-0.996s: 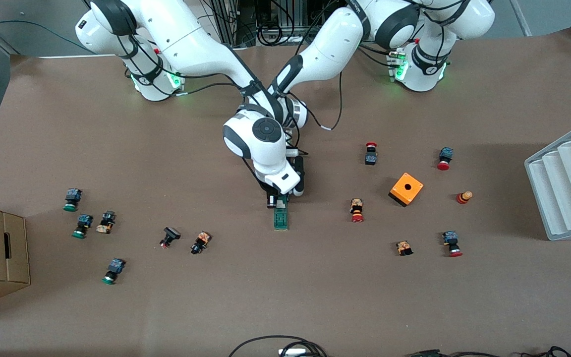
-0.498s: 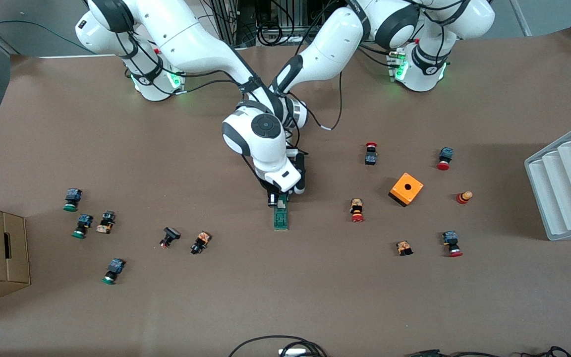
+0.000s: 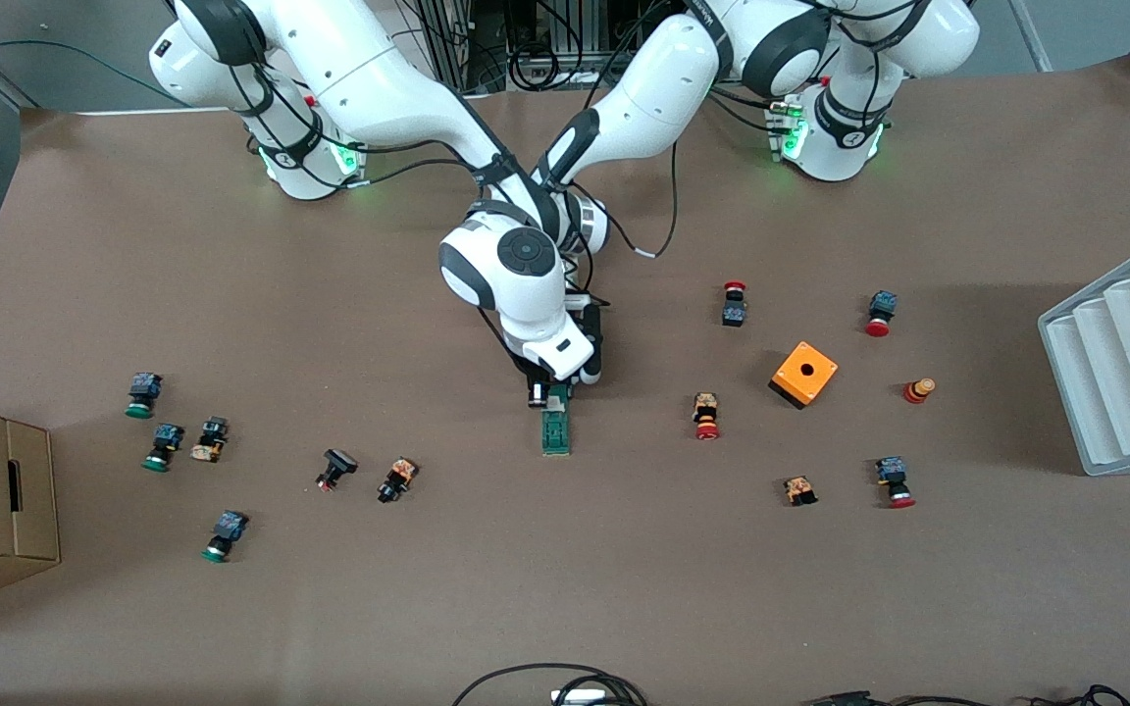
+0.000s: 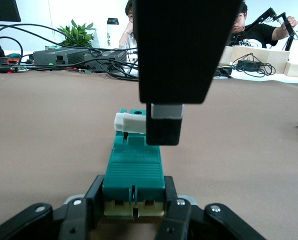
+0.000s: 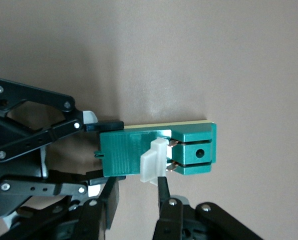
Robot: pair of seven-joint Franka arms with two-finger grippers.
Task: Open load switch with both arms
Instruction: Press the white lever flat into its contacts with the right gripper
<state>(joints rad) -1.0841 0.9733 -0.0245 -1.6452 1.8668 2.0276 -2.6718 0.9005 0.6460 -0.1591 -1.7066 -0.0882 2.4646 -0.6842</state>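
Load switch [image 3: 555,429] lies flat mid-table, between both arms' ends, green body with white lever [image 5: 153,161] on top. Left gripper [image 4: 134,202] clamped on switch end nearest bases, fingers on both sides. Right gripper [image 5: 139,192] part open at white lever, from above.

To do step well, I judge: left holds body firm against table, right pulls lever slowly along its hinge, no twisting, so body does not slip.

Front view: right wrist covers both grippers. Lever hinge hard to see. Right gripper's fingertips both visible in right wrist view.
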